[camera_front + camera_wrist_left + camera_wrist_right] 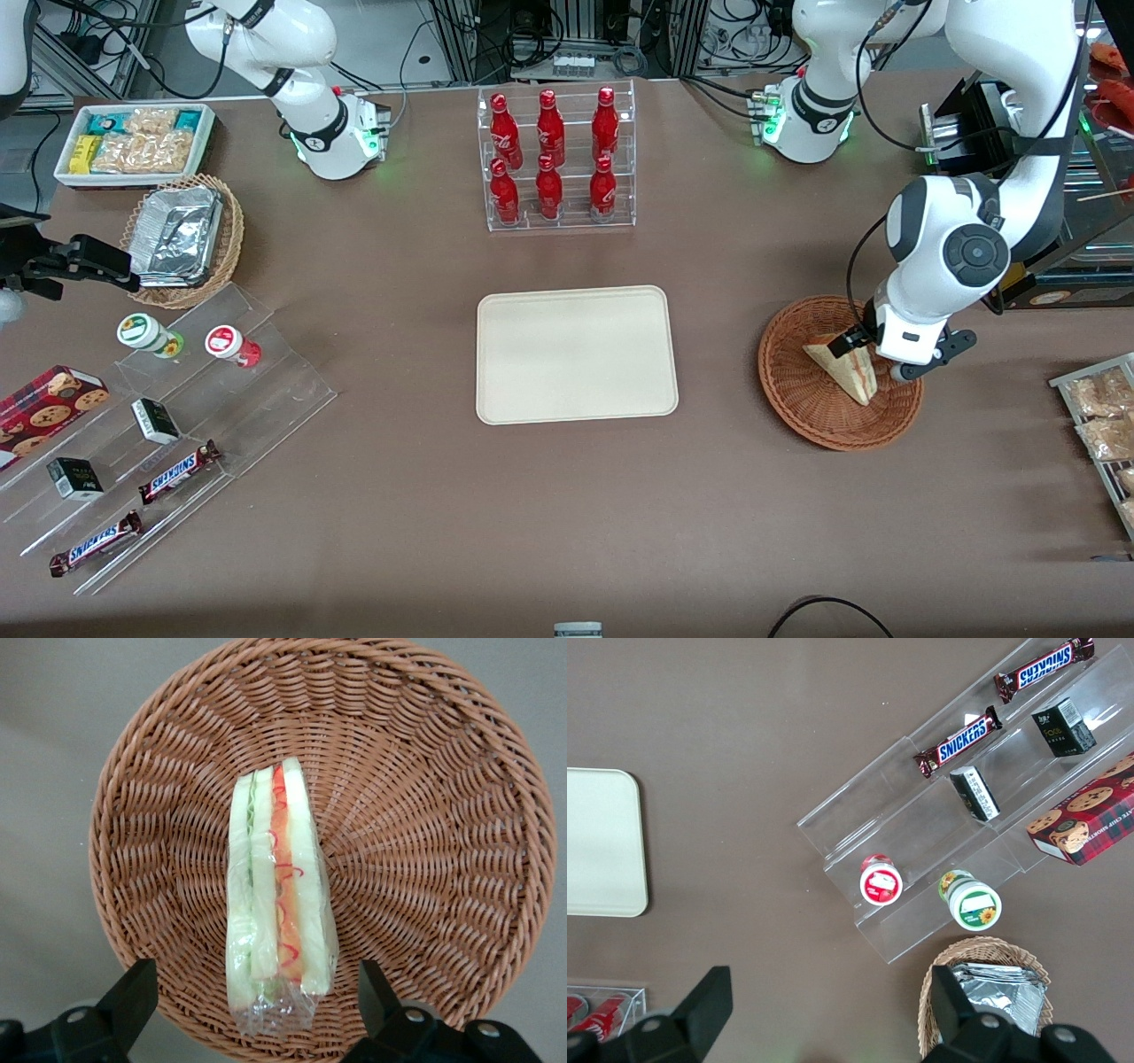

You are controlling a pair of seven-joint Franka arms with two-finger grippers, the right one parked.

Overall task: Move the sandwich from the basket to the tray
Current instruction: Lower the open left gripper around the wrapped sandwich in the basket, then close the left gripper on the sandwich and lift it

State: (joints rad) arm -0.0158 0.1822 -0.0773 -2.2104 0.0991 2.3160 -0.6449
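Observation:
The sandwich [843, 367] is a plastic-wrapped wedge standing on edge in the round reddish-brown basket [802, 409]. Its red, orange and green layers show in the left wrist view [279, 895], against the basket's weave [425, 815]. My left gripper [877, 359] hangs well above the basket at the sandwich's wide end. It is open [252, 1001]: the black fingers [133, 997] stand one on each side of the wrapped end, still above it. The cream tray [576, 354] lies bare at the table's middle, beside the basket toward the parked arm's end.
A clear rack of red bottles [556, 159] stands farther from the front camera than the tray. Toward the parked arm's end are acrylic steps with snacks [177, 416], a lighter wicker basket of foil trays [182, 235] and a white bin [133, 142]. A rack of packets [1103, 416] lies at the working arm's end.

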